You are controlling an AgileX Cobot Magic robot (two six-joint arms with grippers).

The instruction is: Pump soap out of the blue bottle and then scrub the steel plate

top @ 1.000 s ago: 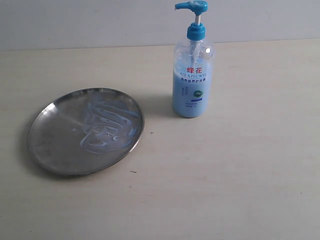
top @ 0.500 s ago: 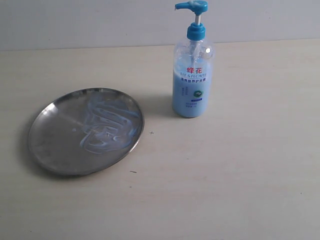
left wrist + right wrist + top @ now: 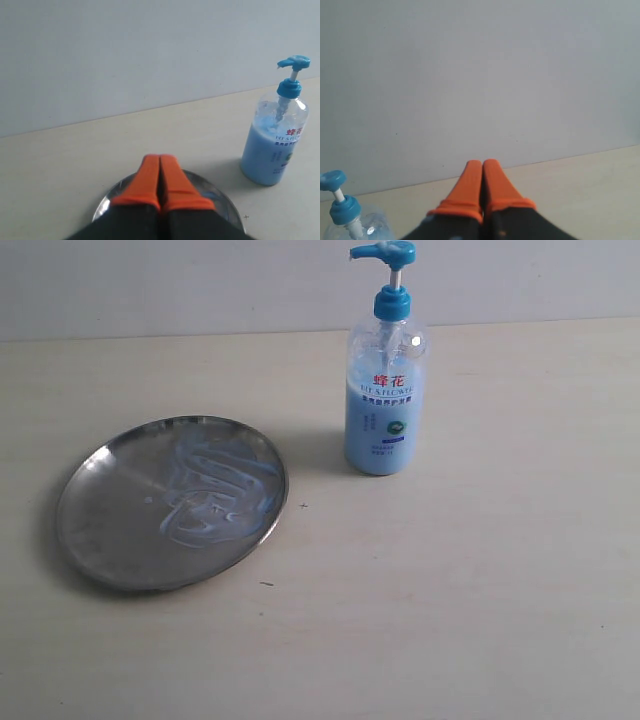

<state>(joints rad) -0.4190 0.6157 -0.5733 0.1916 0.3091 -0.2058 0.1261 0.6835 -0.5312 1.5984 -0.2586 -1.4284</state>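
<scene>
The steel plate (image 3: 110,520) lies on the left of the table, with glossy bluish-white soap (image 3: 220,490) smeared in streaks over its right half. To its right the blue bottle (image 3: 385,410) stands upright, its blue pump head raised. Neither arm shows in the exterior view. In the left wrist view my left gripper (image 3: 160,159), orange-fingered, is shut with nothing in it and hovers over the steel plate (image 3: 224,205), the blue bottle (image 3: 274,150) standing off to one side. My right gripper (image 3: 482,163) is shut and empty, with the blue bottle's pump (image 3: 340,202) at the picture's edge.
A pale wooden table (image 3: 470,590) carries both things. A plain light wall (image 3: 200,285) runs along its far edge. A few small dark specks (image 3: 303,506) mark the tabletop by the plate.
</scene>
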